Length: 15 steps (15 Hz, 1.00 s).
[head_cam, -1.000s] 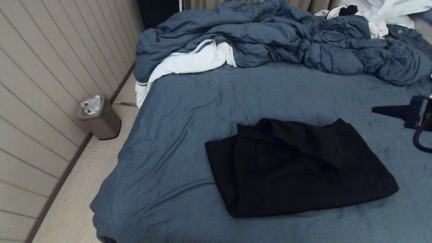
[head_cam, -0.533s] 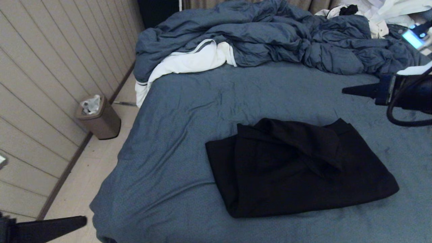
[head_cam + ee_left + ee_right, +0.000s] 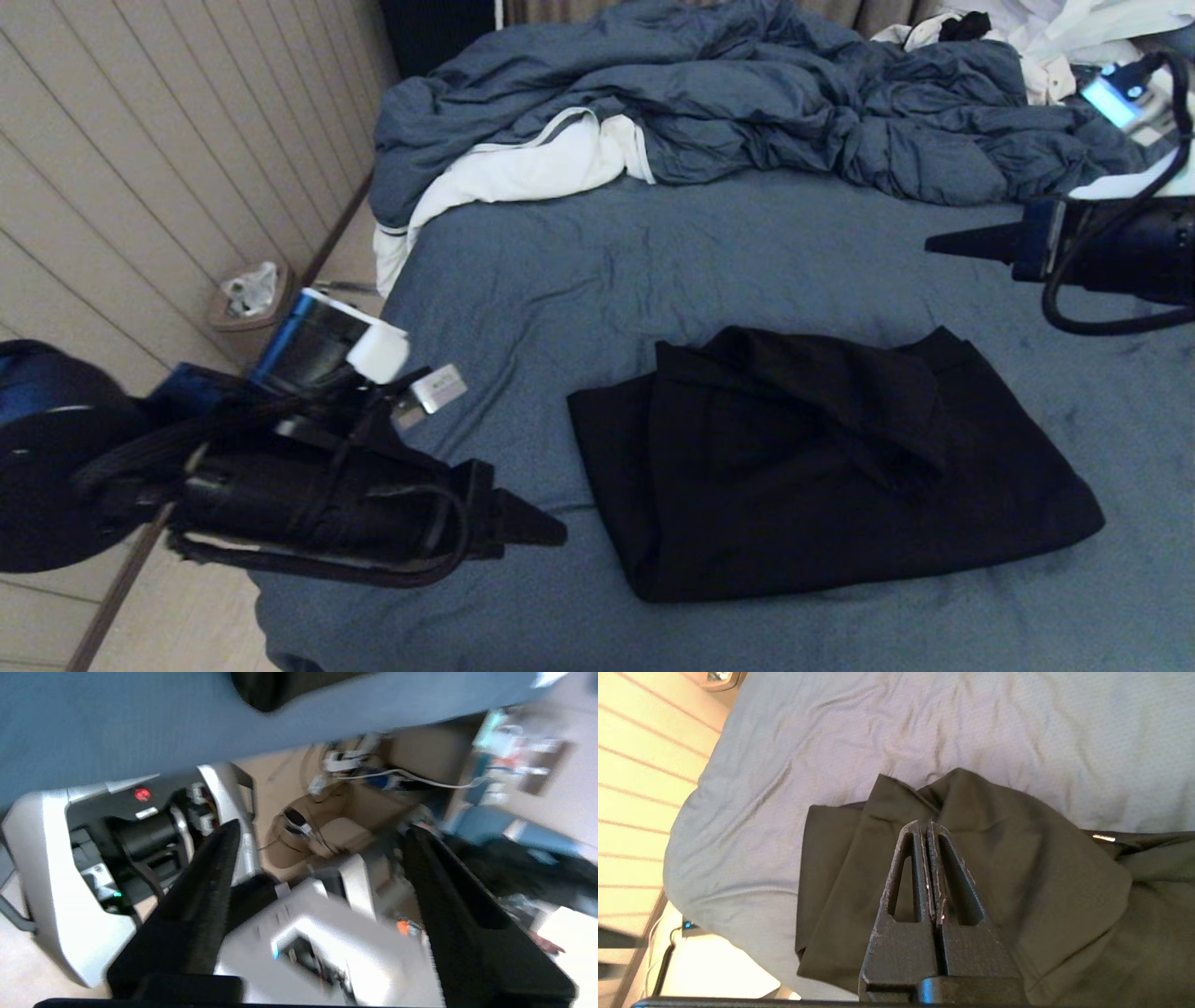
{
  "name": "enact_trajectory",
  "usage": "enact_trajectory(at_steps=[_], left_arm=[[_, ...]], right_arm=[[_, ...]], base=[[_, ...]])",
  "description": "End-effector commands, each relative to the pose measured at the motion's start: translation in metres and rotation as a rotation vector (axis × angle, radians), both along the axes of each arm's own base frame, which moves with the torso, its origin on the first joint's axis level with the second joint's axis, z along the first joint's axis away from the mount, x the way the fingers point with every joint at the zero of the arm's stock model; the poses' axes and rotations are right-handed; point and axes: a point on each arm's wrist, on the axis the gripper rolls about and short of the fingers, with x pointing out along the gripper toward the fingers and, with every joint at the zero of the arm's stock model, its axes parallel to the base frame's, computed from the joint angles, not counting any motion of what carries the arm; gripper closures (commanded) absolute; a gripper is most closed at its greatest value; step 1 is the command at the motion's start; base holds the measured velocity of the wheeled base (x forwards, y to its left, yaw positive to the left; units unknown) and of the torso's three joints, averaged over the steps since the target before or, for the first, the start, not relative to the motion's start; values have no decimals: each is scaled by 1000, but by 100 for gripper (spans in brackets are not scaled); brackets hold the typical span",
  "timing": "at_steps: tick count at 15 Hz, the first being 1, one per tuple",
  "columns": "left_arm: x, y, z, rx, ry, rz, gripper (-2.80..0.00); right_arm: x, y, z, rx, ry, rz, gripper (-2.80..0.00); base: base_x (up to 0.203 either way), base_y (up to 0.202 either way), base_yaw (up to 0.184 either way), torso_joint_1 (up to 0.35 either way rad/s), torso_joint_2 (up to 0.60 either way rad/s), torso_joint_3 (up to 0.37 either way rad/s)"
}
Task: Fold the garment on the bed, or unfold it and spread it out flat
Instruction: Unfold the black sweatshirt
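**Ana:** Since a moment ago the left arm has swung up from the lower left edge of the head view, and its left end effector (image 3: 551, 532) now hangs over the near left part of the bed (image 3: 523, 280), just beside the garment (image 3: 822, 467) but not touching it.

**Ben:** And its fingers?

**Ana:** Spread well apart in the left wrist view, nothing between them (image 3: 317, 858). That view is blurred; behind the fingers (image 3: 205, 882) show the robot's own base and the floor.

**Ben:** The right side?

**Ana:** The right end effector (image 3: 934, 246) has risen and come further in over the right side of the bed, its tip pointing toward the middle. In the right wrist view its fingers (image 3: 929, 868) are pressed together with nothing in them, above the garment (image 3: 971, 882).

**Ben:** Has the garment shifted?

**Ana:** No. It lies loosely folded on the sheet, in the near middle of the bed, one flap doubled across the top.

**Ben:** Anything else?

**Ana:** A rumpled duvet (image 3: 747, 103) is piled along the far side, white clothing (image 3: 1074, 28) at the far right corner, and a small bin (image 3: 247, 299) stands on the floor by the panelled wall (image 3: 140, 187).
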Motion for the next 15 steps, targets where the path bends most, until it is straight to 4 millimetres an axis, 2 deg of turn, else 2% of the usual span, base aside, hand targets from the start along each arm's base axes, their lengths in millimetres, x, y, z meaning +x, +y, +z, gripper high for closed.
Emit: enact_trajectory(at_steps=[1, 3, 5, 10, 15], left_arm=[[19, -57, -43, 115, 31, -32, -280], [17, -92, -58, 188, -85, 10, -280], [26, -110, -68, 226, -152, 69, -280], [51, -135, -101, 358, -236, 225, -280], [68, -154, -106, 338, -273, 299, -280]], right_arm=[[-1, -1, 2, 2, -6, -2, 0], [-3, -1, 4, -1, -17, -1, 0], [-4, -1, 6, -1, -23, 0, 0], [-8, -1, 10, -3, -38, 1, 0], [-7, -1, 8, -4, -34, 2, 0]], base=[[0, 0, 0, 0, 0, 0], [0, 0, 0, 0, 0, 0], [0, 0, 0, 0, 0, 0], [0, 0, 0, 0, 0, 0], [0, 0, 0, 0, 0, 0]])
